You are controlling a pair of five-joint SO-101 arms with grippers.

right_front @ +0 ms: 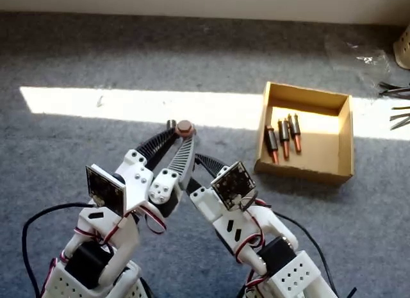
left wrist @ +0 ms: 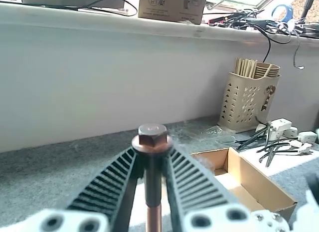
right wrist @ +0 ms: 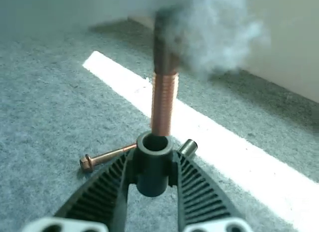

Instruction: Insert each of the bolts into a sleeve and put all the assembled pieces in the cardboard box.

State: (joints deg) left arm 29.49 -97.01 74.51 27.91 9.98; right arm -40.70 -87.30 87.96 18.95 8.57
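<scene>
At the lower left of the high view I see my left arm reaching up toward the frame's middle. Its left gripper (left wrist: 153,157) is clamped on a copper-coloured bolt (left wrist: 152,139), hex head above the fingers and shank running down between them. Just right of it, my right gripper (right wrist: 152,159) is closed around a dark sleeve (right wrist: 151,178), open end up. The bolt's threaded tip sits at that sleeve's mouth. In the right wrist view a loose bolt (right wrist: 102,158) lies on the grey worktop (right_front: 77,54) behind the held sleeve, with a spare sleeve (right wrist: 186,147) near it. At the right of the high view sits the cardboard box (right_front: 301,171), with three assembled pieces (right_front: 284,139) side by side inside.
</scene>
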